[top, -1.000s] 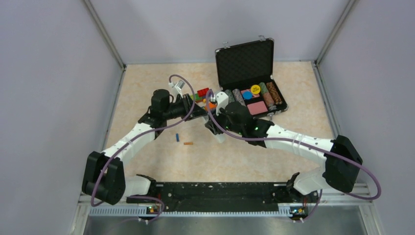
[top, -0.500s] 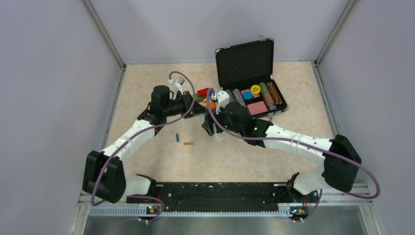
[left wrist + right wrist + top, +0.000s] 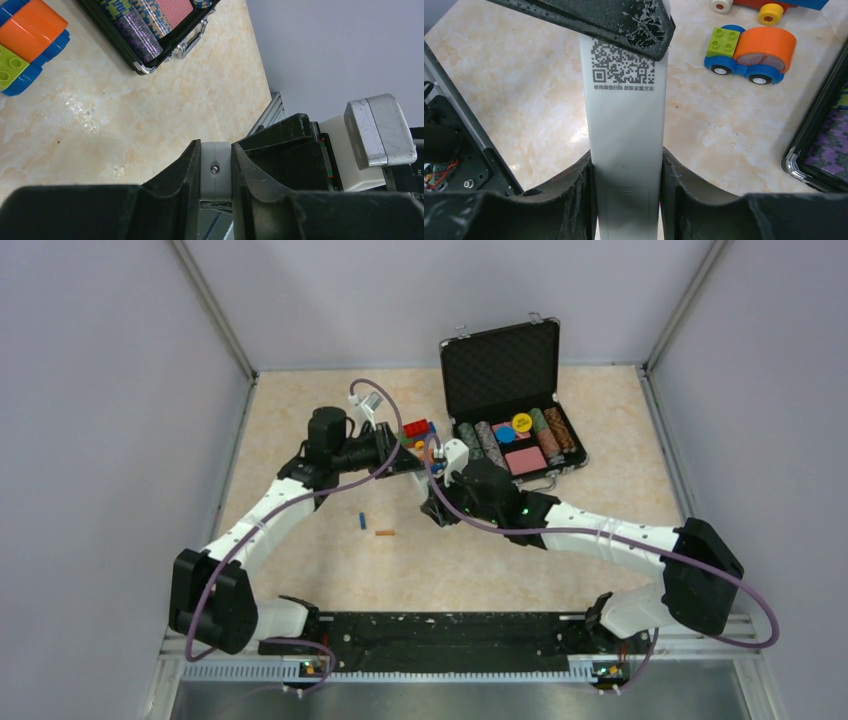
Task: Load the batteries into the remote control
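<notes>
Right wrist view: remote control (image 3: 626,125) is clamped by right end effector (image 3: 626,157); far end is clamped by left end effector (image 3: 215,150). Vs 1 s ago, arms were shifted only slightly. Blue battery (image 3: 361,519) & orange battery (image 3: 384,533) are left untouched on table (image 3: 300,570), so loading prob. not begun.

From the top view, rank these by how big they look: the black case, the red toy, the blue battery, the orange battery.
1. black case, by far the largest.
2. red toy, far smaller than the case.
3. blue battery and orange battery: both tiny slivers, too alike to rank.
</notes>
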You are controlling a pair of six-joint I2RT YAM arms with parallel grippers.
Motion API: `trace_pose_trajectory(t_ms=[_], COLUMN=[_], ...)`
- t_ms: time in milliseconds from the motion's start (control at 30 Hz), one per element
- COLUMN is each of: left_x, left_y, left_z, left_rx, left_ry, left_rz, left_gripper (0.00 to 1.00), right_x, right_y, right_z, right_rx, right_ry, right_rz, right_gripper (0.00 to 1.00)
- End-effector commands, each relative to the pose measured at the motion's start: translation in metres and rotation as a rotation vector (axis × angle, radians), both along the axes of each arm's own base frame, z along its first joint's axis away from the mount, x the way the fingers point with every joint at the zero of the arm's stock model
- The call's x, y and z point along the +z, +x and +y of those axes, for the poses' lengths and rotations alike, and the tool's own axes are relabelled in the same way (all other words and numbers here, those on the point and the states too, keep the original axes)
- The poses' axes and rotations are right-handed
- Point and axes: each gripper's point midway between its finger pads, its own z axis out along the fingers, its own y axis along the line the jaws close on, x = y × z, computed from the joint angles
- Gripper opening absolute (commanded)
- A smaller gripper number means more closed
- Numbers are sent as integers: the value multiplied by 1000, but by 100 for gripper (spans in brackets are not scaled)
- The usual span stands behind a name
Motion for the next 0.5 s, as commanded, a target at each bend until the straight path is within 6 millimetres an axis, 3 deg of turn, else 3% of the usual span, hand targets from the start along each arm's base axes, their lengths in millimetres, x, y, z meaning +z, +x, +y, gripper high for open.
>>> trace_pose_trajectory(t_ms=[0, 67, 133, 300, 467], left_x=[19, 19, 16, 17, 13], left_y=[-4, -6, -9, -10, -9], left_z=[-5, -5, -5, -6, -5], left_rx=[-57, -53, -50, -30, 13], left_ry=[-38, -49, -61, -117, -130], left_rz=[-49, -44, -24, -11, 5], left_gripper=[28, 59, 69, 71, 63], right_x=[27, 33, 42, 57, 68], right_y=[8, 10, 12, 18, 19], right_z=[0, 1, 5, 16, 24], right_rx=[-19, -15, -8, 7, 4], right_ry=[57, 63, 73, 95, 147], right_rz=[-73, -89, -106, -128, -115], right_gripper=[14, 13, 12, 11, 12])
